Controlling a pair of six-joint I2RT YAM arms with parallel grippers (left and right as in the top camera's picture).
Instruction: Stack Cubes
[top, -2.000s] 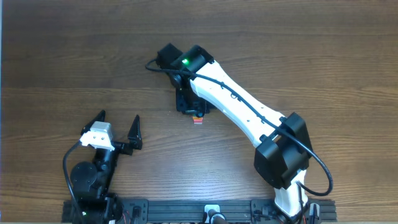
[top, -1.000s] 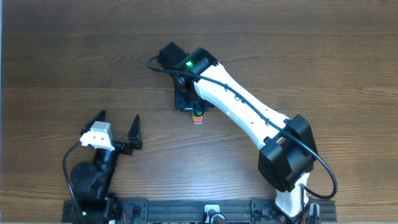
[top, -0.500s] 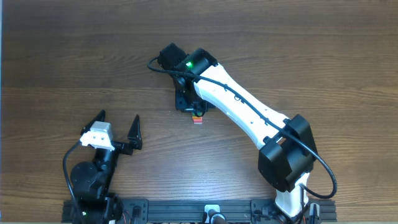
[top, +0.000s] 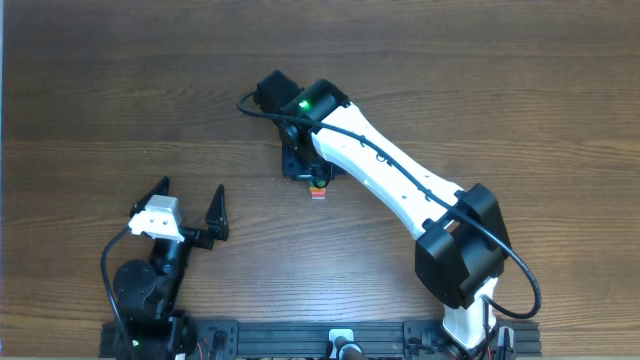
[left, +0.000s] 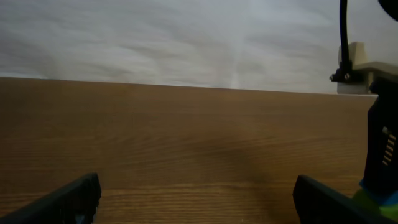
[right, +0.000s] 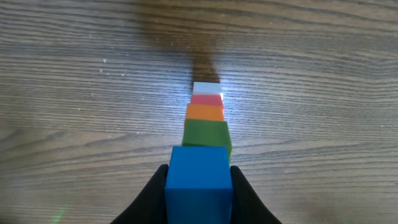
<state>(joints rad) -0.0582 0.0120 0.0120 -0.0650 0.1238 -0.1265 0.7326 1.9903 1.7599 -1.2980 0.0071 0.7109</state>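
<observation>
A stack of cubes rises from the wooden table (right: 74, 93): white (right: 208, 88) at the base, then red (right: 206, 99), orange (right: 204, 112) and green (right: 207, 132). A blue cube (right: 199, 183) sits on top, and my right gripper (right: 199, 171) is shut on it, one black finger against each side. From above, the right gripper (top: 308, 168) hangs over the stack (top: 318, 192) near the table's middle. My left gripper (top: 190, 205) stands open at the near left, far from the stack, with nothing between its fingers (left: 68, 199).
The right arm (top: 400, 190) slants from its base at the bottom right up to the table's middle. In the left wrist view its black wrist (left: 380, 143) stands at the edge. Bare wood lies all around the stack.
The right arm's elbow shifted slightly down and to the right early on; since then nothing has moved. The left arm has stayed still.
</observation>
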